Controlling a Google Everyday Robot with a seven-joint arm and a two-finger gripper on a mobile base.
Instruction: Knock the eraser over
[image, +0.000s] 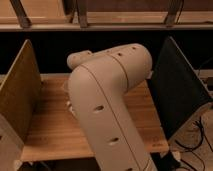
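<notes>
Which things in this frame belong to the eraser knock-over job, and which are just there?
Job:
- robot arm, filling the middle of the view
- gripper: hidden beyond the arm
- eraser: hidden behind the arm

Just there:
- wooden table
- tan panel on the left
- dark panel on the right
- wooden shelf behind
- clear cup
- white bottle

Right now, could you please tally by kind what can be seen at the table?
Side panels: 2 (tan panel, dark panel)
Wooden table: 1
Robot arm: 1
Clear cup: 1
White bottle: 1
Total: 6
The gripper is out of view, hidden behind the robot arm over the table. The eraser cannot be seen either.
</notes>
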